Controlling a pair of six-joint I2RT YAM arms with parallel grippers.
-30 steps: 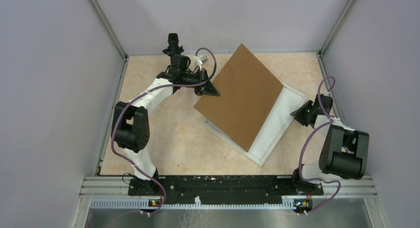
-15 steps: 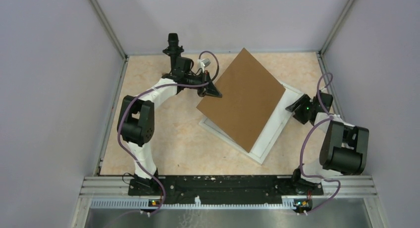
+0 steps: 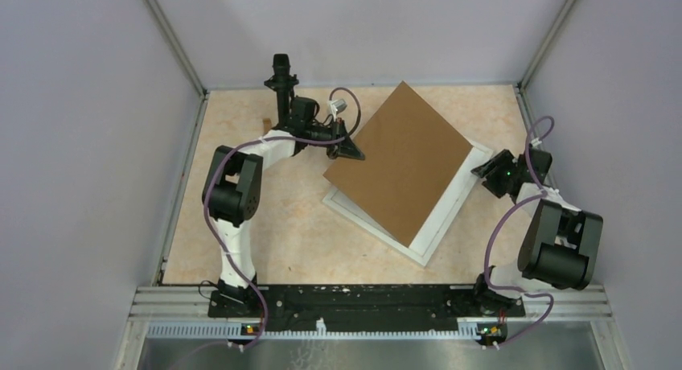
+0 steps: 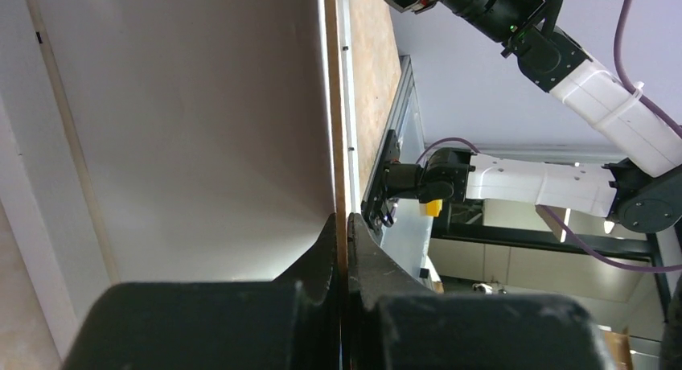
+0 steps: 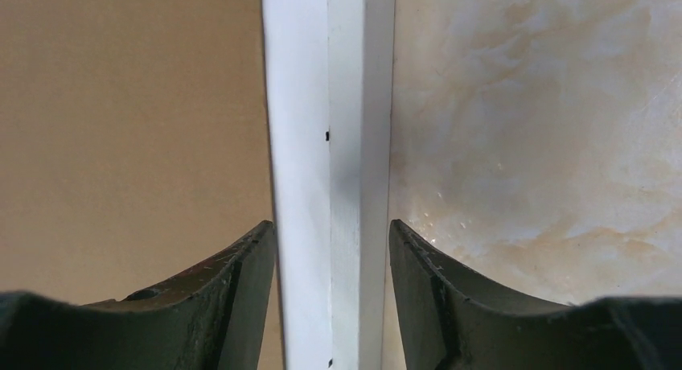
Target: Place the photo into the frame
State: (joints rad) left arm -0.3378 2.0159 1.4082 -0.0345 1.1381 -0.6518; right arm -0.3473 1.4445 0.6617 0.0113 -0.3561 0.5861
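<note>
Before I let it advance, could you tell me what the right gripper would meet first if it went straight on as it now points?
Probably the frame: its white rail lies inside the open right gripper, though depth is unclear.

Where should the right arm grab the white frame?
Take the frame by the exposed rail nearest the right arm, coming in from the outer edge with fingers astride. That rail is narrow and lies flat, and the open right gripper straddles it. The cardboard sheet overhangs most of the rest.
</note>
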